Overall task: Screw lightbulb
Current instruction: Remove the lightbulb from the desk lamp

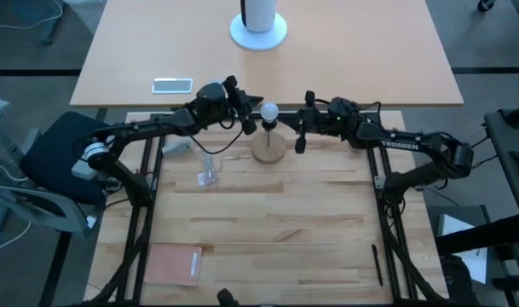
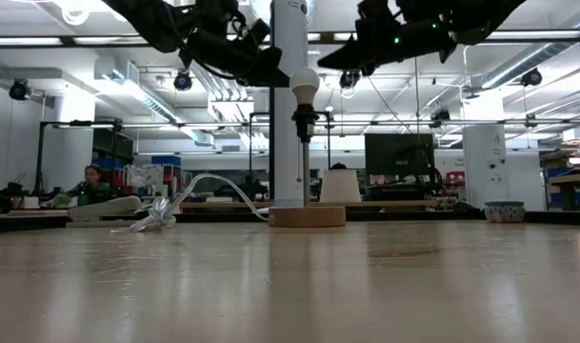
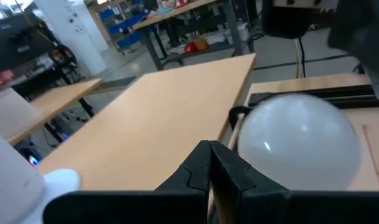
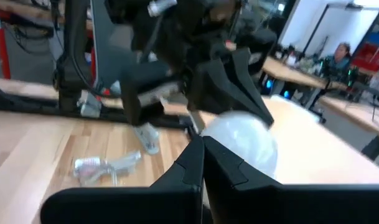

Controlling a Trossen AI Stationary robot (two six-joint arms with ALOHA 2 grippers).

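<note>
Below you, the wooden worktop point(image 1: 268, 230) carries everything, with a second, paler table point(image 1: 268, 60) beyond it holding a white cylinder on a round base point(image 1: 259, 26) and a phone-like slab point(image 1: 172, 84).

Your two arms reach in from either side and meet near the far middle of the worktop. The left tool point(image 1: 250, 118) sits just to the left of the lightbulb point(image 1: 269, 111); in its wrist view its fingers point(image 3: 208, 168) lie closed together with their tips just in front of the globe point(image 3: 301, 149), gripping nothing. The right tool point(image 1: 302, 124) hovers just to the right of the bulb, and its fingers point(image 4: 201, 162) are likewise pressed together, the globe point(image 4: 242, 140) right behind them. From the low view both tools point(image 2: 270, 71) point(image 2: 342, 59) hang at about the bulb's height, one on each side, and you cannot tell whether either is touching it.

A reddish-brown card point(image 1: 172, 264) lies at the near left corner of the worktop.

The round wooden base point(image 1: 268, 150) stands on the worktop with a thin black stem point(image 2: 302, 157) rising upright from it.

The lightbulb point(image 2: 304, 84) sits upright on top of that stem, globe up.

A small clear wrapper point(image 1: 208, 175) lies left of the base, and a white cable point(image 2: 213, 191) trails from the base toward it.
</note>
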